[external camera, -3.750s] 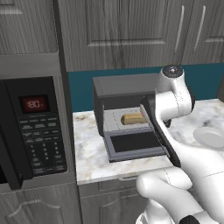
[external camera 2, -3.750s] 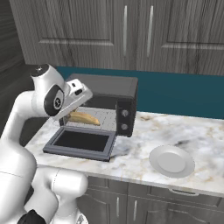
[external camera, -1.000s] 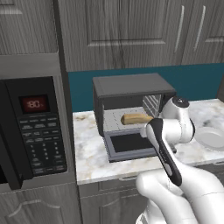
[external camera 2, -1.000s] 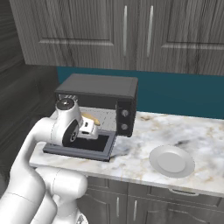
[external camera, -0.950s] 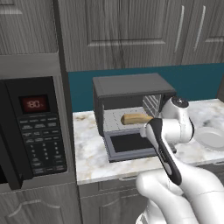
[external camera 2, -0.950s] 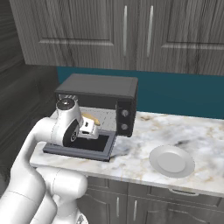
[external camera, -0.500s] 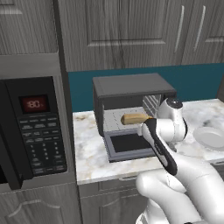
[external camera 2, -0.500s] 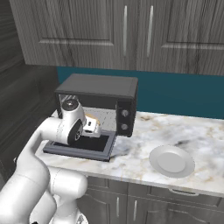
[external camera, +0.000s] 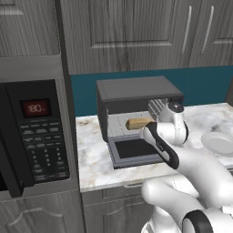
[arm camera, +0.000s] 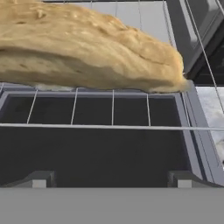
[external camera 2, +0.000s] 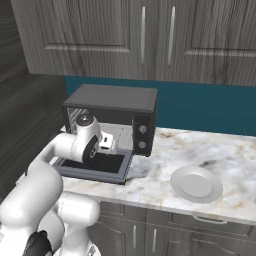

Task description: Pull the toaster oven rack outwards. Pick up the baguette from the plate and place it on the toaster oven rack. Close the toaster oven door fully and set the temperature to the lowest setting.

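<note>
Resting on the toaster oven rack [arm camera: 109, 127], the baguette [arm camera: 87, 48] is placed, so shutting the toaster oven door [external camera: 136, 152] looks next. That needs the wide, empty jaws of the gripper [arm camera: 109, 186] under its front edge. Only the right base view shows the knobs [external camera 2: 141, 136].

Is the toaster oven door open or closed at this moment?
Open. The door lies flat on the counter before the oven, and the baguette shows inside on the rack.
</note>
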